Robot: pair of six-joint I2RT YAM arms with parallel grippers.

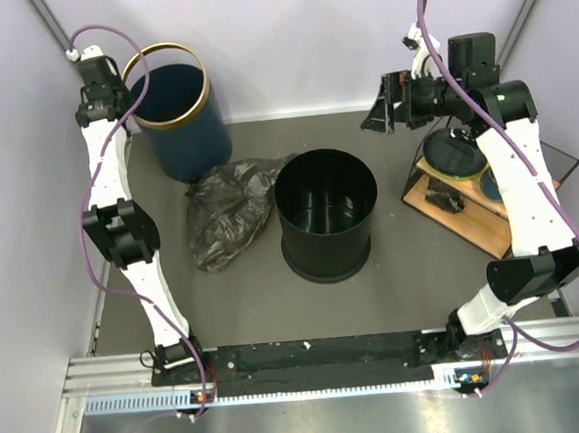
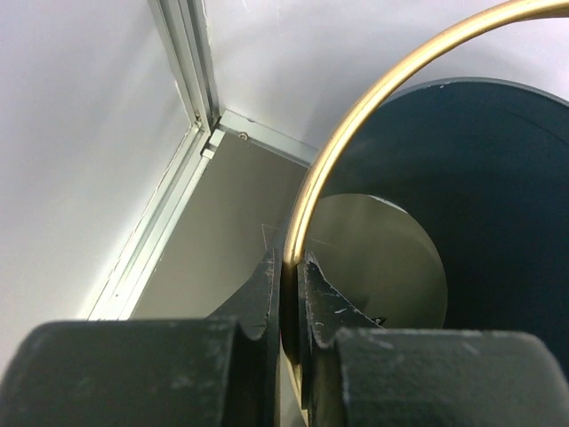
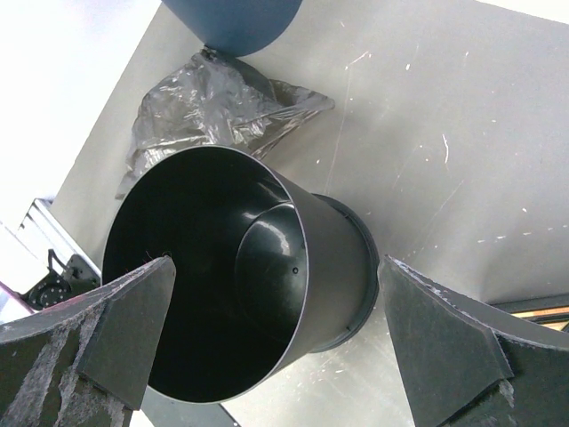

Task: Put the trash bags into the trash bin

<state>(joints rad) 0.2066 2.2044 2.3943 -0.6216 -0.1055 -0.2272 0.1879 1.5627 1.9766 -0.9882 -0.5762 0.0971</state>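
Over at about 11 o'clock on the table point(image 1: 415, 277), the left gripper point(image 2: 286, 267) was pinched tight on a separate gold ring, held raised and tilted at the mouth of the navy trash bin point(image 1: 198, 133). I couldn't tell whether the bin stood dead upright or a bit tipped. My read is that the pinch was there to hold the loose ring and move it at the bin's top.

The trash bag point(image 1: 227, 211) wasn't in anything. It lay crumpled on the tabletop at roughly 9 o'clock from the black inner bucket point(image 1: 327, 213), with its far end up against the foot of the bin (the right wrist view showed it tucked right under the blue base). The bucket stood upright in the centre, apart from the navy shell. I'd guess it was set there so it was easy to reach.

Up at 2 o'clock the right gripper point(image 1: 381, 109) hung in the air with its fingers spread wide and nothing between them, aimed down at the bucket and bag. It looked either parked out of the way or lined up for a grab at the bag. Just below it, at 3 o'clock, was a wooden tray point(image 1: 471, 224) with a few bits on it.
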